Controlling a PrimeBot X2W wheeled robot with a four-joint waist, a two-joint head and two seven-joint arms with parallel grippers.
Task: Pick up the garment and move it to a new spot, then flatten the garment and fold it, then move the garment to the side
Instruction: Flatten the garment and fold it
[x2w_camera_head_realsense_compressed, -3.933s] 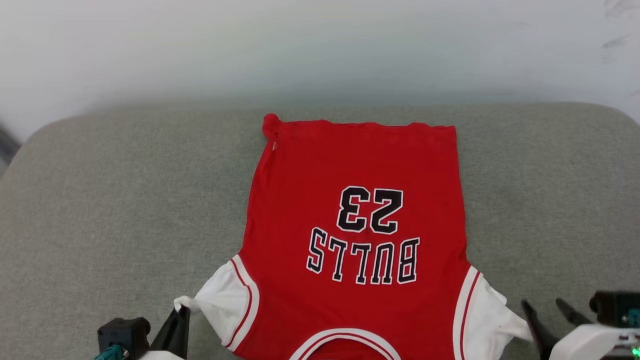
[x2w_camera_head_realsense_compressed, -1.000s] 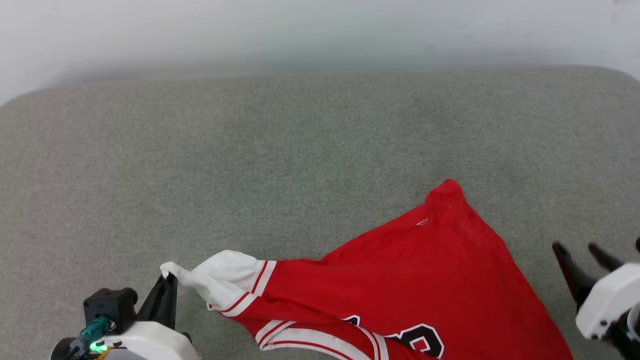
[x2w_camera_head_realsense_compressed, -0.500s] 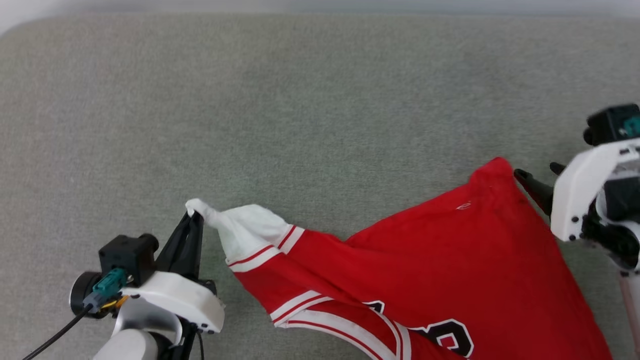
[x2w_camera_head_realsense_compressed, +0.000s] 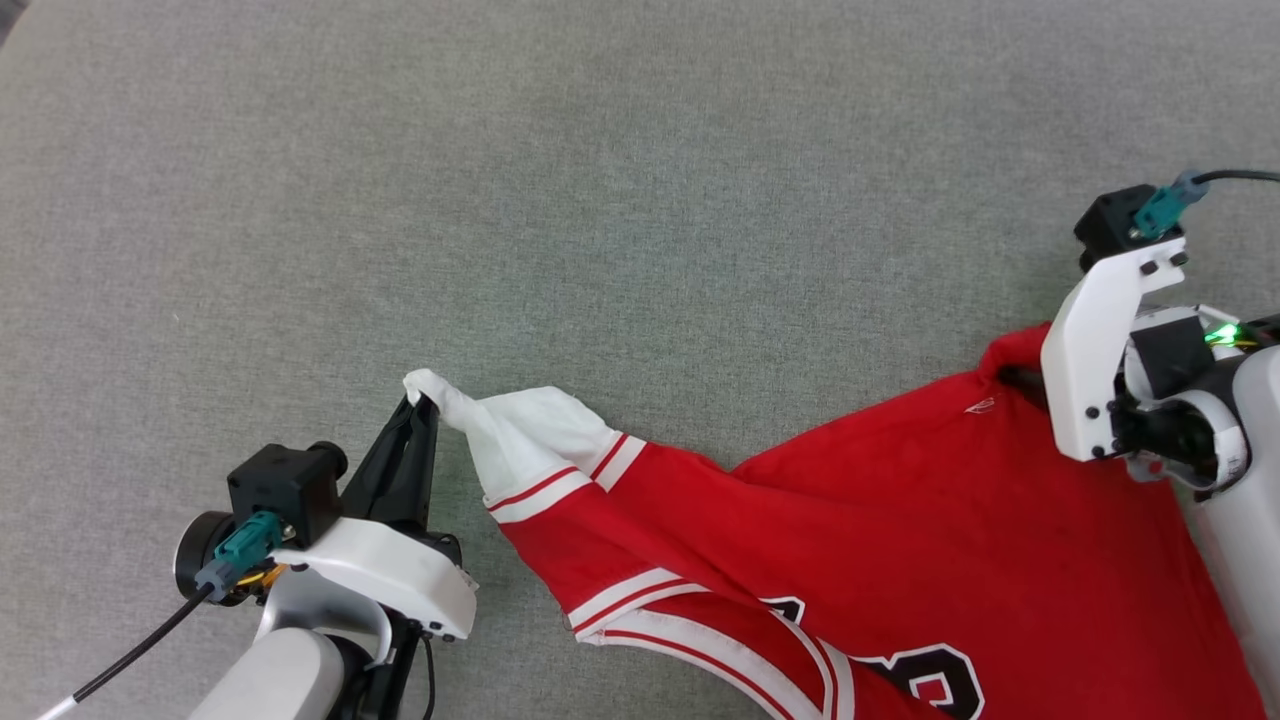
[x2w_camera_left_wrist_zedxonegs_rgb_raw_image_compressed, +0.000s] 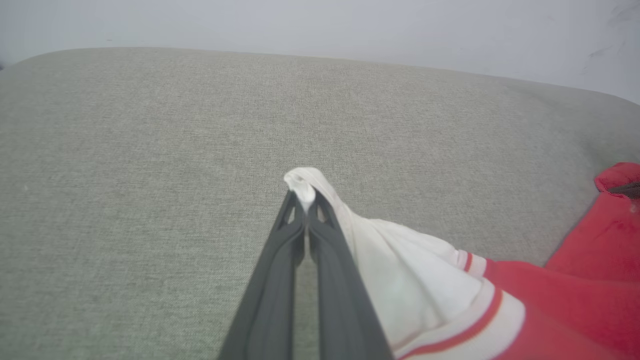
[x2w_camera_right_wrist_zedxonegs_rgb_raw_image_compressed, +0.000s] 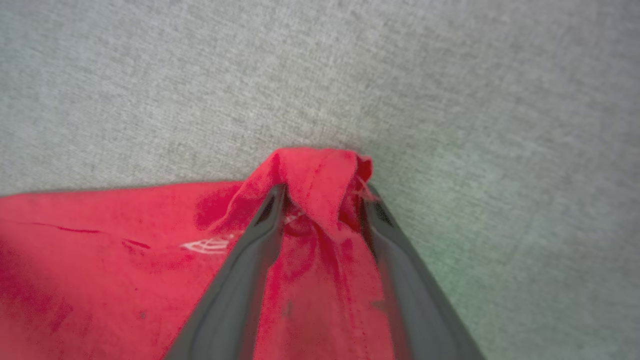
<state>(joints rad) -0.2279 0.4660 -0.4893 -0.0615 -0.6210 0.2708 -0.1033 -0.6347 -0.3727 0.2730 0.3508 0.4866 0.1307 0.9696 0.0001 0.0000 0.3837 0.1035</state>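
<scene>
Left gripper (x2w_camera_head_realsense_compressed: 422, 405), lower left, clamps the garment's (x2w_camera_head_realsense_compressed: 900, 520) white sleeve tip (x2w_camera_head_realsense_compressed: 445, 395); right gripper (x2w_camera_right_wrist_zedxonegs_rgb_raw_image_compressed: 322, 197), jaws apart, straddles the red hem corner (x2w_camera_right_wrist_zedxonegs_rgb_raw_image_compressed: 315, 167): flattening stage, judged to need closing, then spreading.

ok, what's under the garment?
Grey cushion runs up to the garment edges, so it likely continues beneath; whatever lies under the red body is covered. The left gripper pinches the white sleeve tip; right gripper straddles the red corner.

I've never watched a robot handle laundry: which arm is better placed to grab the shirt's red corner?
Right. The right gripper has open fingers straddling the red corner of the garment, so it probably only needs to close. The left gripper is shut on the white sleeve tip.
</scene>
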